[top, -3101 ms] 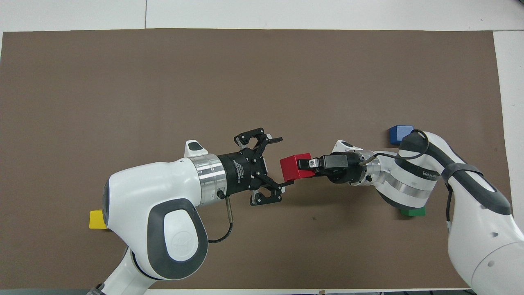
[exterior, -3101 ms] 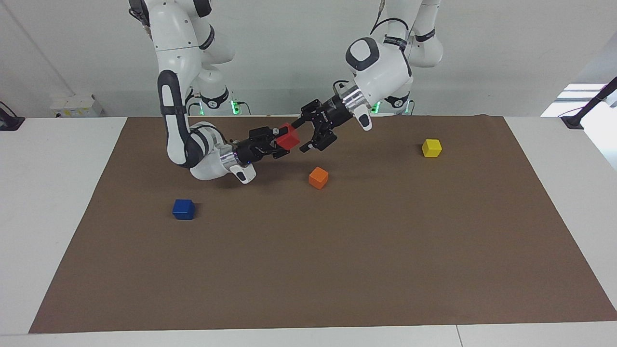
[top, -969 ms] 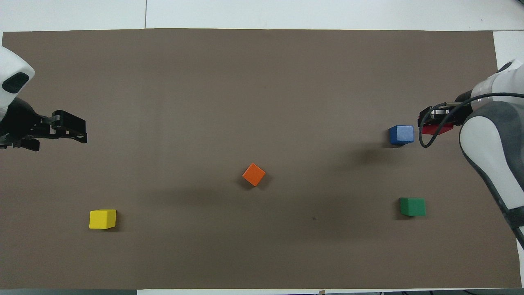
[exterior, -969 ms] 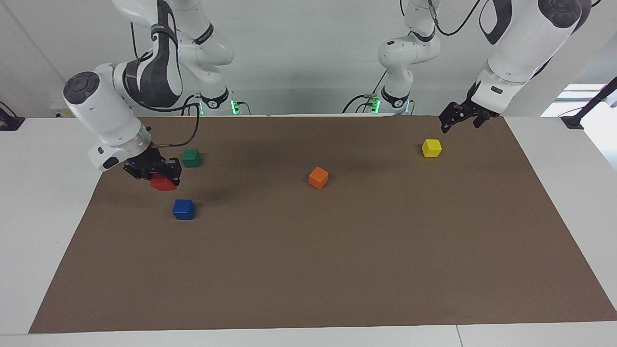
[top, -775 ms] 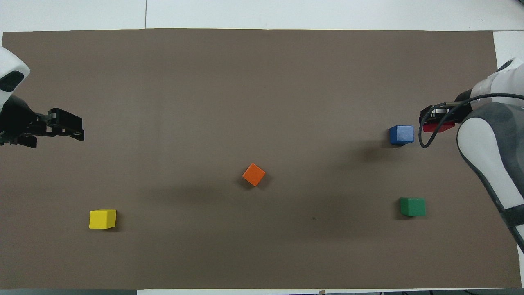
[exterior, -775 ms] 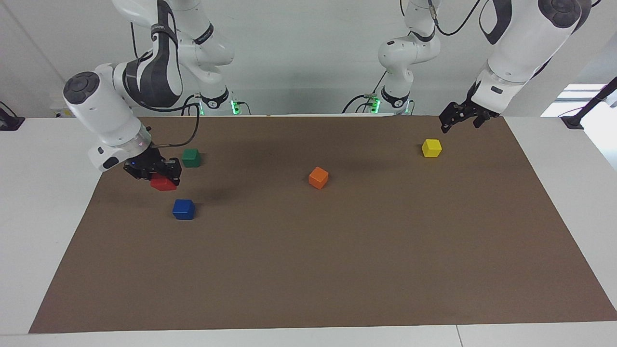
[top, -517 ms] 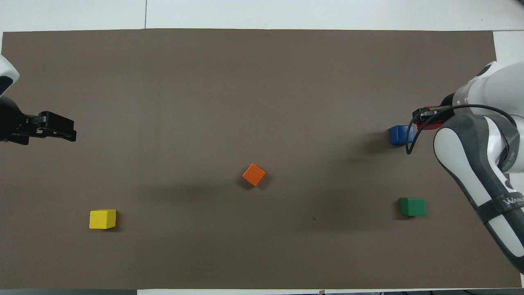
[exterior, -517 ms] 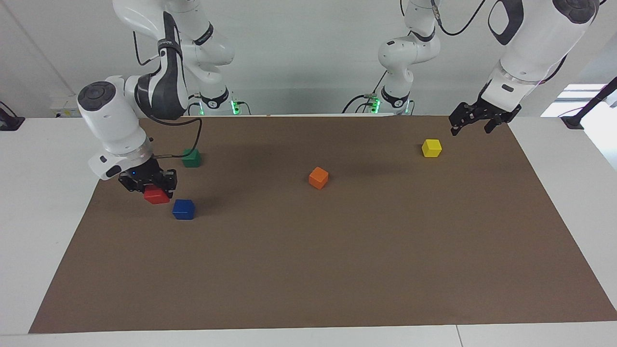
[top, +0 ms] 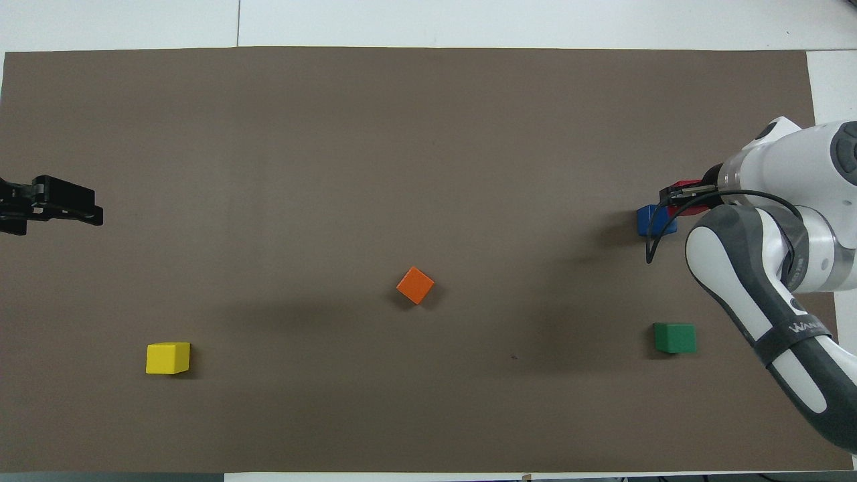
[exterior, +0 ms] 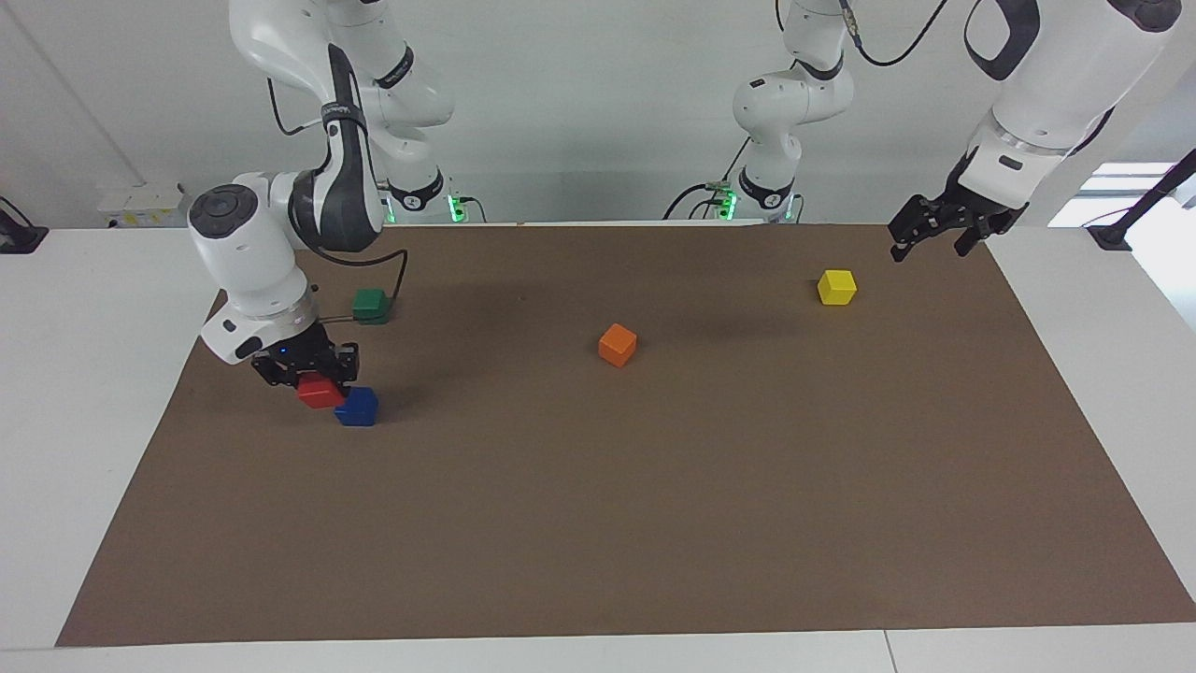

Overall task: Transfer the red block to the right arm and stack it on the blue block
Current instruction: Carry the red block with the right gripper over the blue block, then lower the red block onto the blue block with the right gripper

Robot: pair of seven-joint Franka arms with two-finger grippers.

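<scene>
Brown mat covering most of a white table, shown from a facing view and an overhead view. The lower third of the facing view holds mostly bare mat.

At mid-left of the facing view sits the blue block, flat on the mat. Hanging just above it, and slightly toward the left edge of the frame, is the red block, clamped between the closed fingers of the right gripper. The red block overlaps the blue block's upper corner in this view, but is not yet set down squarely on it; whether the two touch cannot be told. In the overhead view, at the right edge, the red block peeks out from under the right arm, right beside the blue block.

Near the centre of the facing view lies an orange block, turned at an angle. Higher up, at left, a green block rests on the mat, partly crossed by the arm's cable.

In the upper right of the facing view stands a yellow block. Above and to its right, the left gripper hangs in the air over the mat's corner, fingers spread apart and holding nothing, while the left arm waits. The overhead view shows it at the left edge.
</scene>
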